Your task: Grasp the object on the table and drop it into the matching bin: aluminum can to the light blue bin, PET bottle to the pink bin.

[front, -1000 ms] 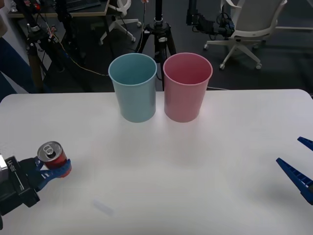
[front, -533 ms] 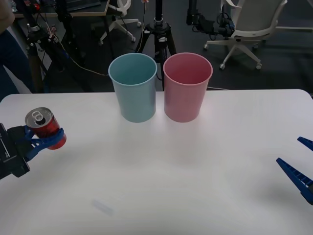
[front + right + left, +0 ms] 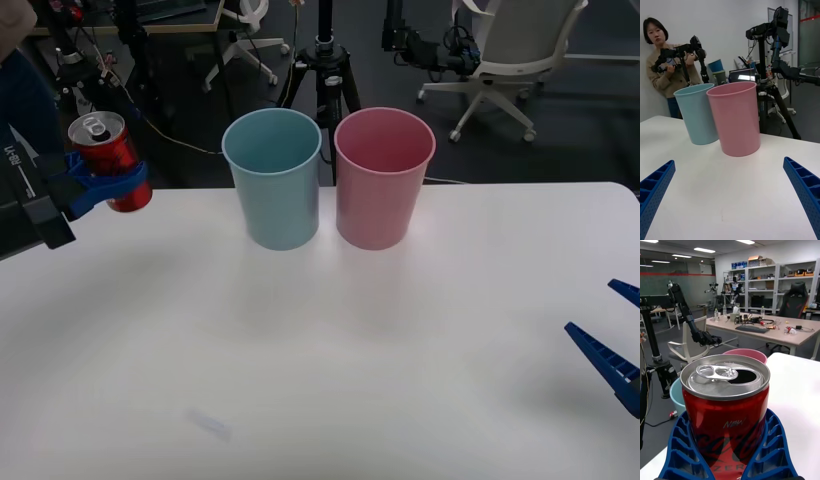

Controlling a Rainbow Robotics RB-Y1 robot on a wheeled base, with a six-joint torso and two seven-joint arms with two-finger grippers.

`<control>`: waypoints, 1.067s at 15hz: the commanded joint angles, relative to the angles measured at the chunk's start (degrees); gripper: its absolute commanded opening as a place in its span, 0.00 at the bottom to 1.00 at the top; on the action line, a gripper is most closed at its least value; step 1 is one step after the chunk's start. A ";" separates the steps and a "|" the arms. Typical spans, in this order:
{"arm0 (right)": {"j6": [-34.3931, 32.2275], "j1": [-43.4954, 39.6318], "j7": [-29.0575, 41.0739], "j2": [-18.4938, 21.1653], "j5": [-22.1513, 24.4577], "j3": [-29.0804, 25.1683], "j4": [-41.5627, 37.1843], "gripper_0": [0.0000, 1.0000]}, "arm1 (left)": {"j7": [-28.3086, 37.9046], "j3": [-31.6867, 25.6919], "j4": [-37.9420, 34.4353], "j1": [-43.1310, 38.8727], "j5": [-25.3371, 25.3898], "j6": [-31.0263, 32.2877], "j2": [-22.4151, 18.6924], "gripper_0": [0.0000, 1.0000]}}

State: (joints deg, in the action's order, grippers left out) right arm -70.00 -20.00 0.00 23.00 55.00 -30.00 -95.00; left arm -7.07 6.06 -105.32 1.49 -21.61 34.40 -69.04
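- Two bins stand upright side by side at the far middle of the table: the blue bin on the left and the pink bin on the right, their sides just beside each other or touching near the rims.
- Held off the table at the far left is the can, red with a silver top, roughly upright with a slight tilt, about level with the bins' rims.
- Its pull tab is bent back and the mouth is open, seen clearly in the left wrist view.
- Blue ribbed fingers of the left gripper pinch the can around its lower body, wrapping both sides.
- From the front, the can sits well left of the blue bin, over the table's far left edge.
- At the near right edge of the table, the right gripper hovers well above it and idle, well apart from both bins.
- Its fingers are spread wide with nothing between them; the right wrist view looks between them at the pink bin with the blue bin just behind and beside it.
- White tabletop between the grippers and the bins is bare apart from a faint pale mark near the front left.
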 commanded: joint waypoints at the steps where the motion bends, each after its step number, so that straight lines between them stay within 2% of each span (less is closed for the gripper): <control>1: 0.00 0.00 0.00 0.00 0.00 0.00 0.00 1.00 | 2.50 9.32 6.71 13.19 0.25 -0.47 0.13 0.00; 4: 0.00 0.00 0.00 0.00 0.00 0.00 0.00 1.00 | 2.32 20.13 16.20 27.08 2.01 -0.74 3.21 0.00; 7: 0.00 0.00 0.00 0.00 0.00 0.00 0.00 1.00 | 2.23 27.16 26.04 37.36 2.01 -0.74 7.95 0.00; 12: 0.00 0.00 0.00 0.00 0.00 0.00 0.00 1.00 | 2.23 31.82 38.26 47.03 1.84 -0.65 15.69 0.00; 16: 0.00 0.00 0.00 0.00 0.00 0.00 0.00 1.00 | 2.23 31.82 46.35 50.98 -2.12 -0.65 21.84 0.00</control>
State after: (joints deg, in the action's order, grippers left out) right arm -70.00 -20.00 0.00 23.00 55.00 -30.00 -95.00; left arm -4.76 37.89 -60.30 51.94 -23.32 33.73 -48.17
